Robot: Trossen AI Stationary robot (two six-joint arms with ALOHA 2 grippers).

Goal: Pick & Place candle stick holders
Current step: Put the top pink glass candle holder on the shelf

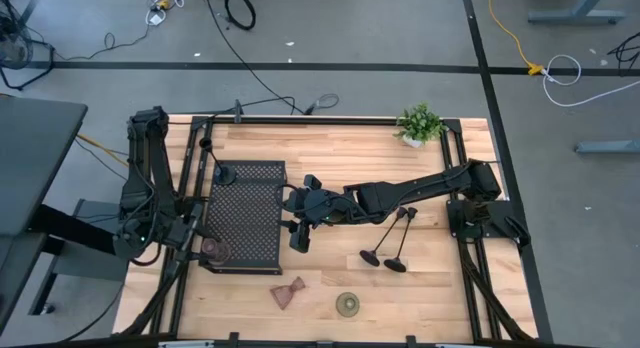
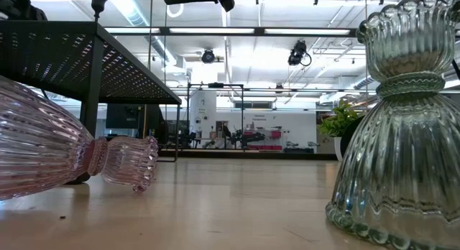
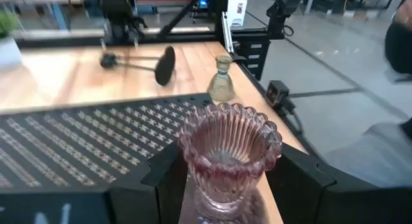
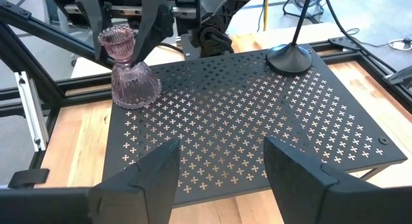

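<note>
Room for moving is widest on the near half of the bench point(image 1: 440, 288), where bare wood lies around a pink holder point(image 1: 288, 293) on its side and an olive-green holder point(image 1: 347, 305) standing upright near the front edge. Two tall black stems point(image 1: 390, 236) lie tipped on the wood just right of centre. The black perforated tray point(image 1: 245, 213) fills the left part, a third tall stem point(image 1: 222, 172) upright at its far left corner.

At the tray's near left corner the left hand point(image 3: 225, 179) has its fingers spread on either side of an upright pinkish ribbed holder point(image 1: 213, 250); contact with the glass cannot be told. The right hand point(image 4: 219, 166) hovers released over the tray's right edge, holding nothing.
</note>
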